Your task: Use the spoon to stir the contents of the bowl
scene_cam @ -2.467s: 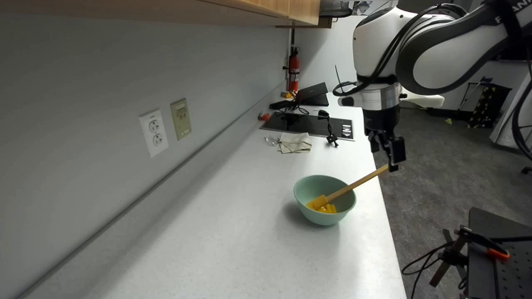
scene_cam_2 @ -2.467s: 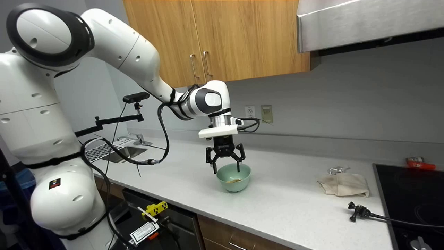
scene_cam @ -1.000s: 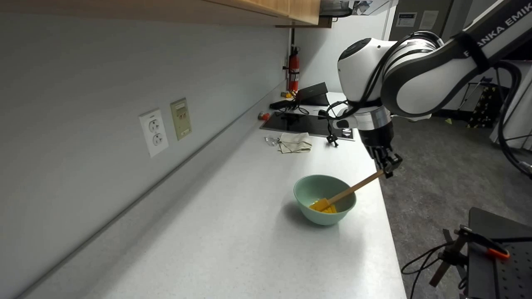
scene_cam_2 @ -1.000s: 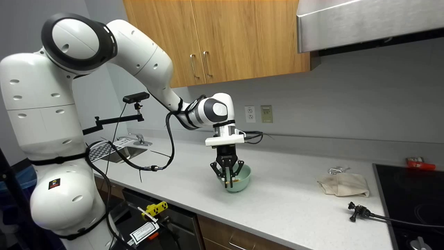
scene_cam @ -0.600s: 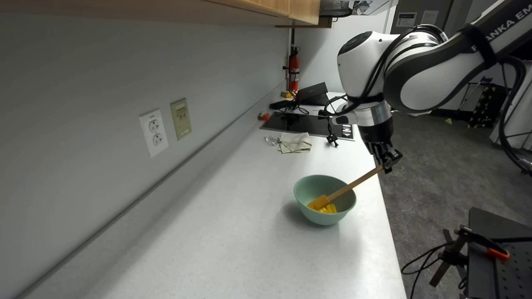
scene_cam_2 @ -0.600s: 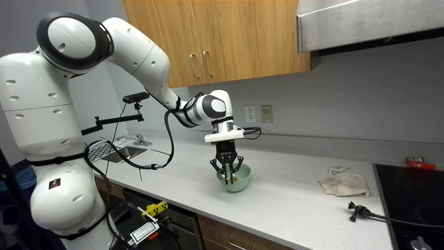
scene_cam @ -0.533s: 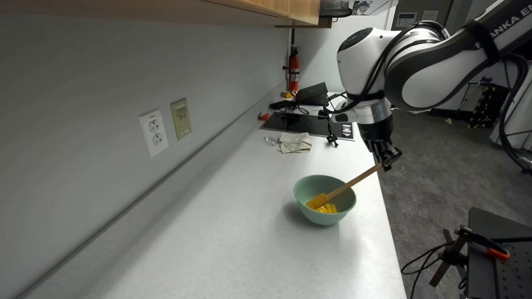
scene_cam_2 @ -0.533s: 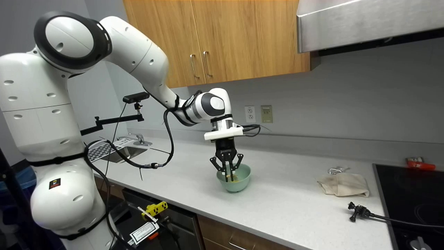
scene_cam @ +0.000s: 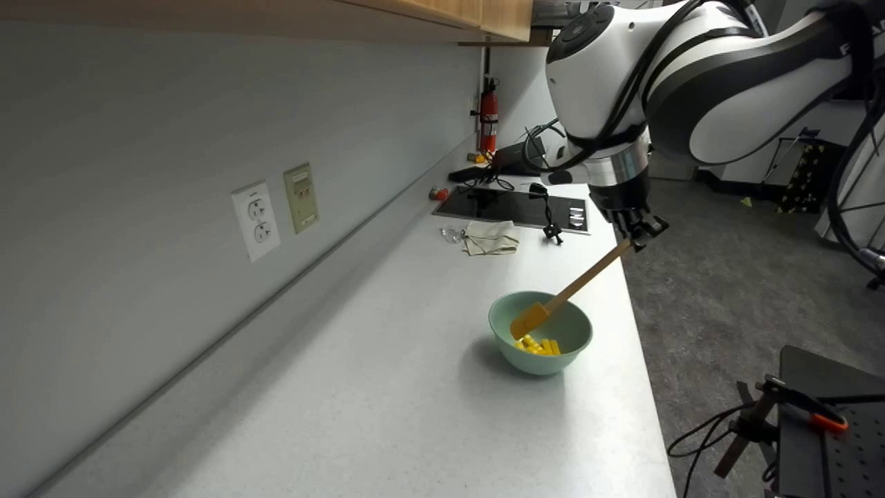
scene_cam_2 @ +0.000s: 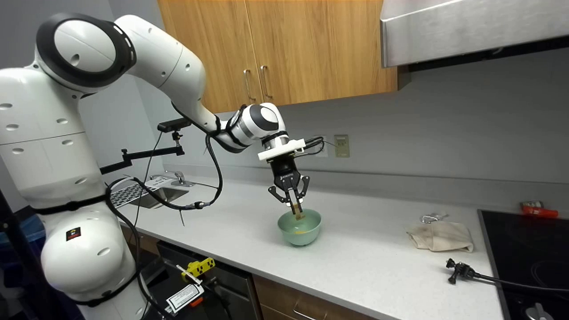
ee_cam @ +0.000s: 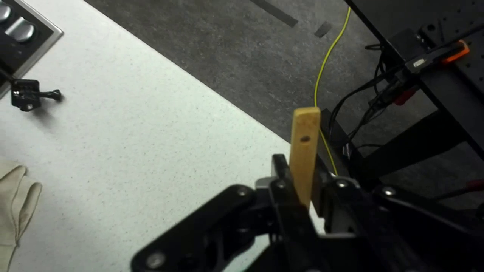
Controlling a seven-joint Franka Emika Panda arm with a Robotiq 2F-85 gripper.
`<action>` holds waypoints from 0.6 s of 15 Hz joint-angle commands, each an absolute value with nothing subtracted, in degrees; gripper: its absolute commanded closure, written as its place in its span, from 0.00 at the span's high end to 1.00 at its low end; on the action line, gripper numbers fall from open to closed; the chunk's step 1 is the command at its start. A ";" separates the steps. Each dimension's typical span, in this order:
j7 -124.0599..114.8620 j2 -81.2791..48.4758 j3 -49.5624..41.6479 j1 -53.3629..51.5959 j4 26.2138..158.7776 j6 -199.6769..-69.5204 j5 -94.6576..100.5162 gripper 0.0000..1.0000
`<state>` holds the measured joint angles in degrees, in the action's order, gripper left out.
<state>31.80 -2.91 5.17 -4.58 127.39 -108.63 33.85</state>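
Observation:
The pale green bowl (scene_cam: 539, 363) sits on the counter, with a small heap of yellow pieces, the contents (scene_cam: 543, 346), at its bottom. My gripper (scene_cam: 639, 242) is shut on the upper handle of the spoon (scene_cam: 584, 279), a tan wooden stick with a flat orange-yellow head. The spoon slants down into the bowl; its head hangs inside, seemingly just above the contents. Whether it touches the wall I cannot tell. In the wrist view the handle's end (ee_cam: 304, 128) sticks up between the fingers; the bowl is out of that view. In an exterior view the gripper (scene_cam_2: 296, 211) stands over the bowl.
A folded beige cloth (scene_cam_2: 440, 235) and a black mount with a cable (scene_cam_2: 464, 271) lie near the cooktop (scene_cam_2: 529, 249). The grey wall (scene_cam: 173, 277) runs along the back. A wooden cabinet (scene_cam_2: 311, 49) hangs above. The counter's front edge lies under the gripper's side.
The gripper, open around the handle at first, has shut on it and risen. The spoon now stands steeper, its head lifted off the contents. The bowl has not moved.

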 commanded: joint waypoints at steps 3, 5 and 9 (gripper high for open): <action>28.73 -7.06 6.51 -6.41 125.22 -102.20 44.47 0.04; 28.51 -8.18 6.96 -6.75 124.97 -101.45 46.52 0.04; 27.93 -10.37 7.78 -7.03 123.24 -102.21 46.01 0.04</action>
<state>28.94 -8.12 7.17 -6.36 126.13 -103.83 45.55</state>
